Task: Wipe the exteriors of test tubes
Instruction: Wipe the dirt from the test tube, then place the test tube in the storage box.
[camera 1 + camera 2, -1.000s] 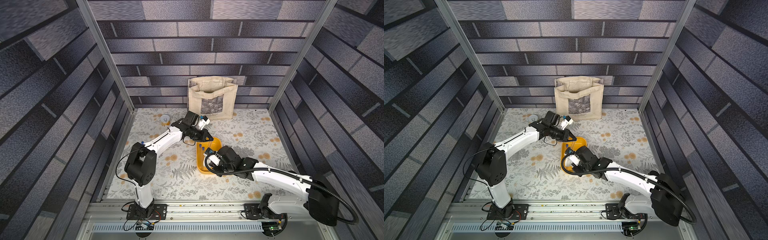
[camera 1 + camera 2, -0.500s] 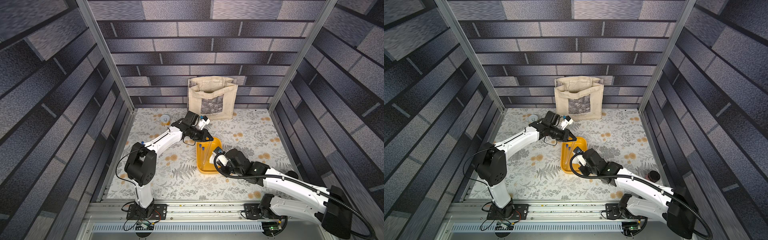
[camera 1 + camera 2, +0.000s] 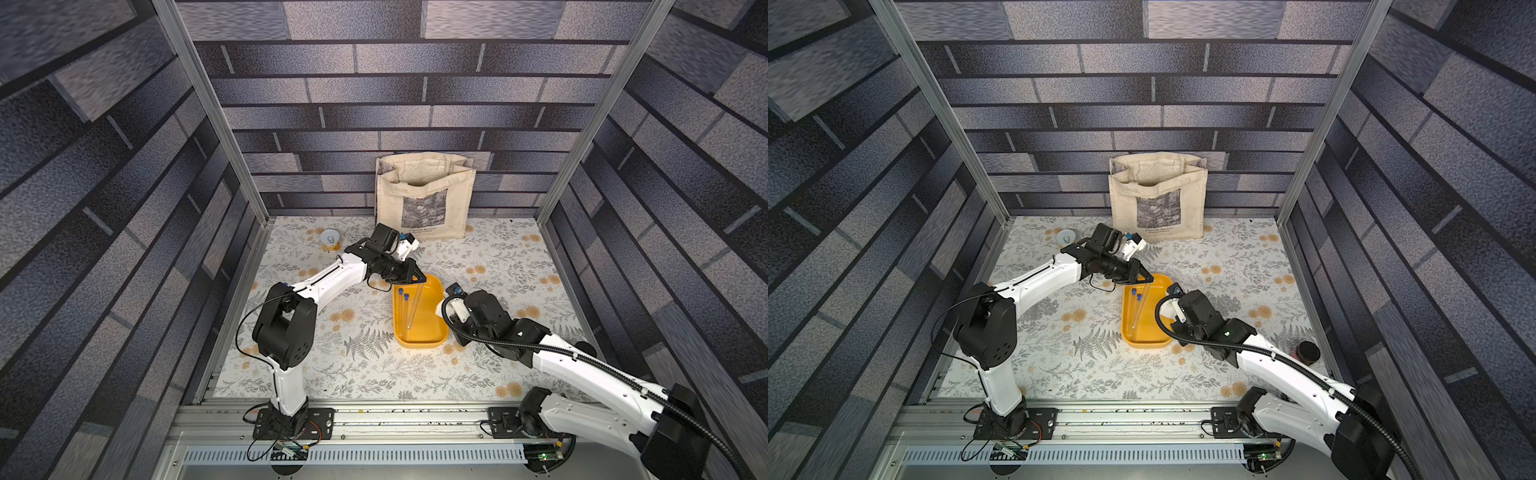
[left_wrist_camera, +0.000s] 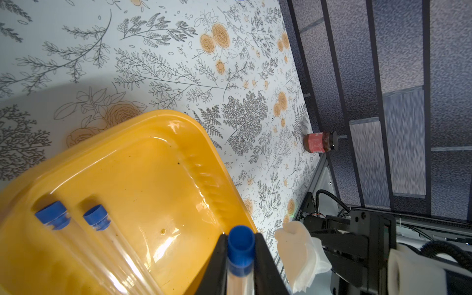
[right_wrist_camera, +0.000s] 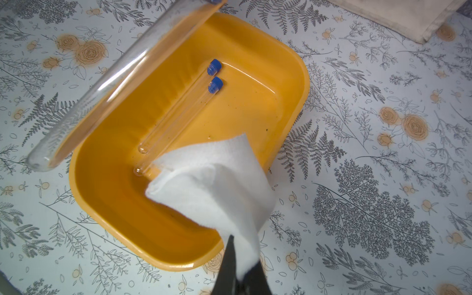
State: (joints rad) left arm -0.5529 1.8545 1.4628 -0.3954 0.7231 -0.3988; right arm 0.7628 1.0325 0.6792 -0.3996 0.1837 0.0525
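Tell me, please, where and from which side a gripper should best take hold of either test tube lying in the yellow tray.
Probably at the blue cap end of a lying tube, coming straight down with jaws across its width. Both lie flat, side by side, in the tray; the caps are thicker than the slippery glass.

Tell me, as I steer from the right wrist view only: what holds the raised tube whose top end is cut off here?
Observer: The left gripper, shut on the tube's blue cap.
Operator: What is the beige thing at my frame's edge?
Observer: A tote bag, standing upright at the back.
Operator: Anything near the arm carrying the cloth?
Observer: A jar, standing just outside the right arm.
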